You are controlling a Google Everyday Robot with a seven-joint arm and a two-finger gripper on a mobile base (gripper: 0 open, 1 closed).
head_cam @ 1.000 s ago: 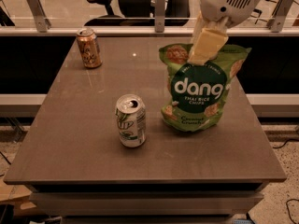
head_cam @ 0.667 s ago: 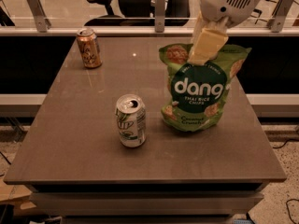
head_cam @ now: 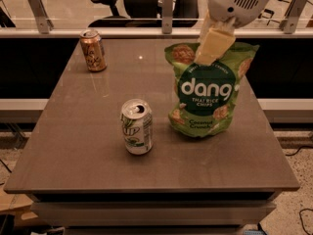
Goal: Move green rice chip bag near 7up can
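Note:
The green rice chip bag (head_cam: 205, 93) stands upright on the grey table (head_cam: 88, 151), right of centre, its "dang" lettering facing me. The 7up can (head_cam: 137, 127) stands upright just left of the bag, a small gap between them. My gripper (head_cam: 211, 48) reaches down from the white arm at the top right, and its pale fingers (head_cam: 214, 42) sit at the bag's top edge, in front of the upper part of the pouch. The fingertips overlap the bag's top.
An orange-brown can (head_cam: 93, 50) stands at the table's far left corner. Beyond the table's far edge runs a rail with posts (head_cam: 166, 6), with office chairs (head_cam: 134, 1) behind it. The table's front and right edges drop to the floor.

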